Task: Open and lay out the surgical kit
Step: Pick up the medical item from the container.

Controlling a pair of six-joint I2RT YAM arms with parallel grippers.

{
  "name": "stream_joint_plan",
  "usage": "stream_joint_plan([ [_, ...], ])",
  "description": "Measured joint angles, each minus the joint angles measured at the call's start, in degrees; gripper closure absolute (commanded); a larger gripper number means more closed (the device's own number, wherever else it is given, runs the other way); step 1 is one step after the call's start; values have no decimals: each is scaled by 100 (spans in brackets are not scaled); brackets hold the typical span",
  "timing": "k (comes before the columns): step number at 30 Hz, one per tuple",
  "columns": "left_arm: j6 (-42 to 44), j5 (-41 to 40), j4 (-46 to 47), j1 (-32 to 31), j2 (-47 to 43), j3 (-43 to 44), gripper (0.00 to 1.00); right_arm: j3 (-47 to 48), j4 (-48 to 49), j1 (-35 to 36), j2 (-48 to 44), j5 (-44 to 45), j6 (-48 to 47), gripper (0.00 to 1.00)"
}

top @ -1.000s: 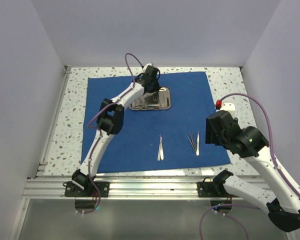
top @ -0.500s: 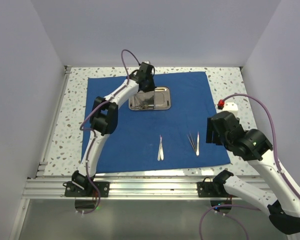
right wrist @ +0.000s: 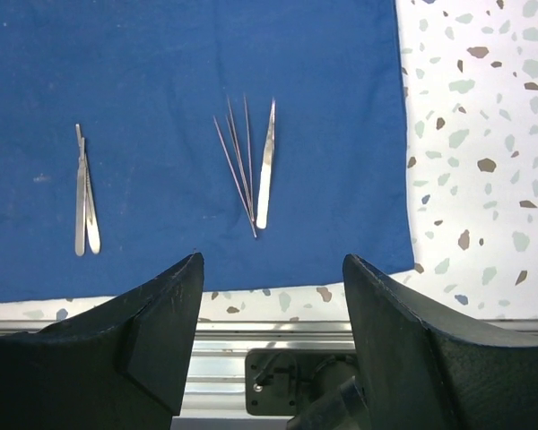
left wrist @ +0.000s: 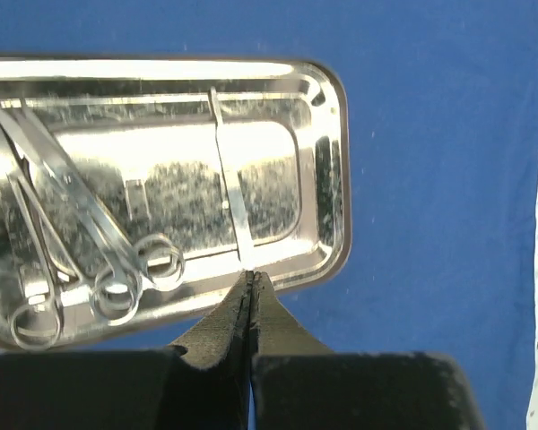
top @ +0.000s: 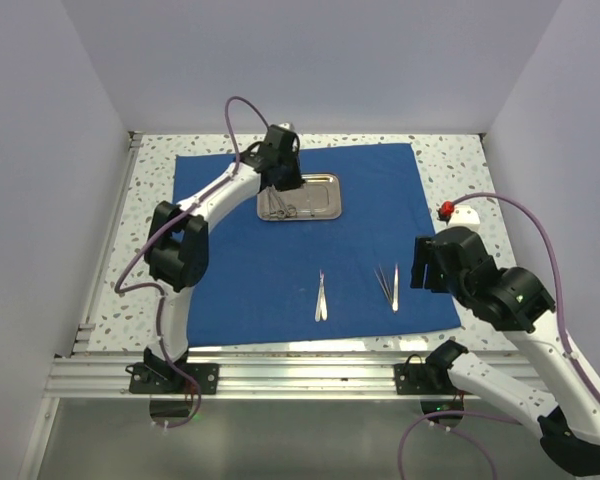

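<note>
Hovering at the steel tray's rim, the left gripper has its jaws pressed together, tips at the end of a thin flat instrument lying in the tray; they hold nothing. Ring-handled scissors lie beside it. The blue cloth lies spread under the tray. Toward the arms from the tray, a flat silver pair and a fan of slim instruments rest on the cloth, and the right gripper gapes wide and empty.

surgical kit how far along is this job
Done: blue cloth spread flat, instrument pair and instrument cluster laid out on it. In hand: nothing; left tool shut empty above the tray, a slim instrument still in it. Left: ring-handled instruments in the tray. Right tool open, idle.
</note>
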Motion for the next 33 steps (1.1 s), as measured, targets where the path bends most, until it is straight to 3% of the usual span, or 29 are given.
stream_joint_plan([
  [2,-2,2,13,-66,-260,-354,100,-42,52,0,2,-79,-31,33],
  [4,-9,0,-13,-125,-380,-518,83,-111,129,0,2,-199,-52,33],
  [5,-13,2,-28,-157,-385,-520,67,-142,157,0,9,-243,-72,33],
  [8,-28,-129,-181,-269,-229,-323,54,-186,192,0,39,-391,-109,33],
  [14,-57,-828,-859,-662,868,1207,52,-186,181,0,42,-498,-186,33],
  [17,-61,-1045,-1108,-841,1224,1563,53,-186,162,0,11,-492,-210,33],
  [25,-57,-1611,-1849,-940,1617,1685,53,-173,79,0,-4,-461,-245,33],
  [33,-46,-1825,-1915,-940,1674,1668,53,-170,68,0,170,-433,-289,33],
])
